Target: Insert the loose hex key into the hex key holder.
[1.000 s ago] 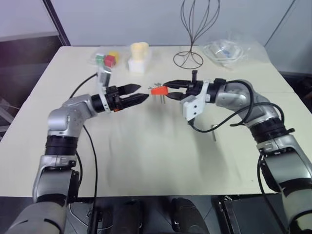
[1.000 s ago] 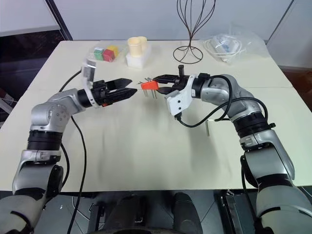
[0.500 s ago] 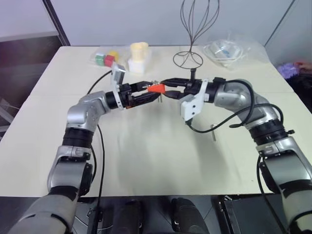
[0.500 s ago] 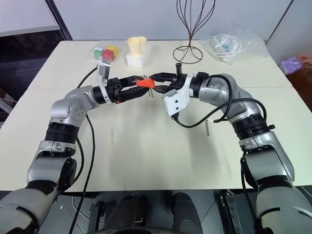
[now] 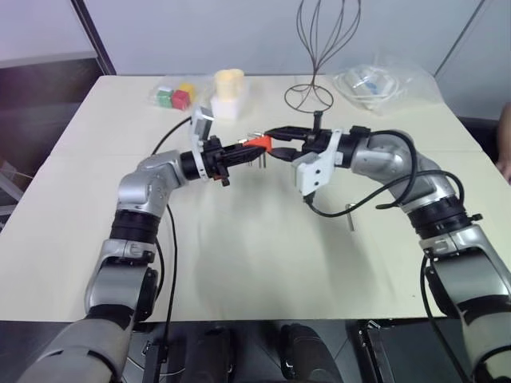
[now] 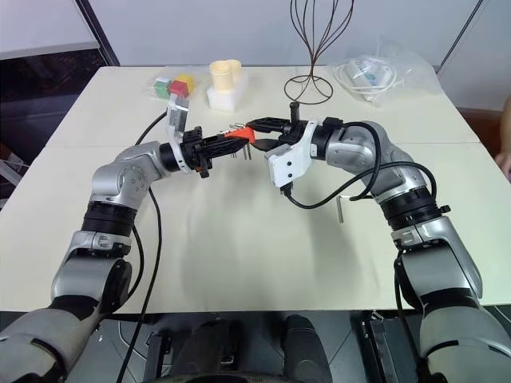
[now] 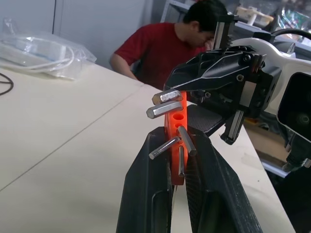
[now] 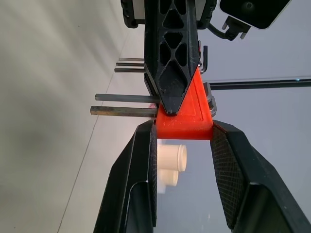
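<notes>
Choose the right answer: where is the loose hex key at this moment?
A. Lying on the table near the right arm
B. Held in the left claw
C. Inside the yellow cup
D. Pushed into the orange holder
A. The loose hex key lies on the table beside the right arm, while both the left claw and the right claw grip the orange holder.

hex key holder (image 7: 176, 141) partly hidden by fingers (image 7: 150, 194)
</notes>
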Controlling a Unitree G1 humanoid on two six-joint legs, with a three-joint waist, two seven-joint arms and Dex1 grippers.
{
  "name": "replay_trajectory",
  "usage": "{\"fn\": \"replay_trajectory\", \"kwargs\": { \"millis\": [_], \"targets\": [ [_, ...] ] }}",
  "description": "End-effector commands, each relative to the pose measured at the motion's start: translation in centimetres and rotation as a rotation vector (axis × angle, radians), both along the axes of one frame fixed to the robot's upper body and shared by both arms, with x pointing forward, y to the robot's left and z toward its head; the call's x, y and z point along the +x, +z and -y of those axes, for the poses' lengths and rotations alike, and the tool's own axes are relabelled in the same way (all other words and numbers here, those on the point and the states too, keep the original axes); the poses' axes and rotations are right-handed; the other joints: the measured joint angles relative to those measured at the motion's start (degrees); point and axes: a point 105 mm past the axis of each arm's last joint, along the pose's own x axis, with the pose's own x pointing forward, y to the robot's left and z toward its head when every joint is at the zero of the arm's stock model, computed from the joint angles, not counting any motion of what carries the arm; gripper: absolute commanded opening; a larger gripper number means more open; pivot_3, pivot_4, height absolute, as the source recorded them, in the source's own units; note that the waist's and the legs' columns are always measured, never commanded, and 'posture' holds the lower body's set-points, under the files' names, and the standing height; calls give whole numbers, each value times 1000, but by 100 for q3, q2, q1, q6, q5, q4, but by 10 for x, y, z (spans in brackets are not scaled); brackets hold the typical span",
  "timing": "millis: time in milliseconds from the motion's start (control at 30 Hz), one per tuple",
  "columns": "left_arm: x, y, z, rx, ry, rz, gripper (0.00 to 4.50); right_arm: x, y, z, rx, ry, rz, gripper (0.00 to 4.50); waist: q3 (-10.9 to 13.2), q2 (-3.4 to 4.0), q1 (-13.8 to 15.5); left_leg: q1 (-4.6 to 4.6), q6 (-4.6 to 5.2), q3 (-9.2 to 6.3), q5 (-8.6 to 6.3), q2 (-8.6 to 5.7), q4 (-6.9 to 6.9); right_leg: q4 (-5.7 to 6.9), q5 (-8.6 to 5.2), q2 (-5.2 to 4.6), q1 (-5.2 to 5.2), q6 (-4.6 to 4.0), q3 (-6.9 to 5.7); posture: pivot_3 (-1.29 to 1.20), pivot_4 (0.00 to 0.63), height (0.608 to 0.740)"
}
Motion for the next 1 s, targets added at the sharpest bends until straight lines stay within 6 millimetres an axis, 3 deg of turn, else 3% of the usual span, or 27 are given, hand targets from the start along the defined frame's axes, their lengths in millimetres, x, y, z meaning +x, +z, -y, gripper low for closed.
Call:
{"fn": "replay_trajectory", "kwargs": {
  "millis": [33,167,400,467,533,633,700,767,833,1000],
  "targets": [
    [-1,15,-3,-14,8,53,52,-11,11,-4,15,50,38,1013,0,0,0,0,0,0,0,0,0,0,0,0,0,0,0,0,150,740],
    [0,15,-3,-10,13,55,52,-12,8,-3,4,56,25,1013,0,0,4,0,0,0,0,0,1,0,0,0,0,0,0,0,150,740],
    [0,12,-6,2,29,53,0,-12,5,6,-16,30,9,4433,0,0,3,-1,0,0,0,0,3,1,0,0,0,1,0,0,150,740],
    [0,10,-8,13,38,59,0,-8,0,17,-44,-18,-16,4433,0,0,15,0,0,-1,0,0,3,2,1,0,0,1,0,0,150,740],
    [0,9,-14,43,62,85,0,-1,-9,44,-75,-124,-89,4433,0,0,29,-1,0,0,0,0,4,2,1,0,0,1,0,0,150,740],
    [-4,5,-24,148,98,200,0,17,-19,101,114,-449,-376,4433,-1,-2,34,-6,1,-2,0,-1,5,0,1,-2,0,1,1,0,150,740],
    [-8,5,-27,196,97,259,0,15,-30,121,271,-591,-614,4433,-1,-2,38,-8,2,-2,0,-1,5,-1,1,-4,0,1,5,0,150,740],
    [-14,6,-28,224,90,305,0,7,-39,134,500,-719,-900,4433,-1,-1,33,-8,4,-4,-2,1,4,0,0,-6,0,1,6,0,150,740],
    [-22,6,-30,260,74,355,0,-8,-53,142,601,-823,-1123,4433,-2,1,34,-9,29,-7,-16,4,6,2,1,-13,-3,0,6,0,150,740],
    [-41,0,-26,311,55,429,0,-36,-78,157,871,-1063,-1430,4433,-4,3,43,-10,37,-13,-22,6,2,1,1,-19,-6,0,7,0,150,740]
  ]
}}
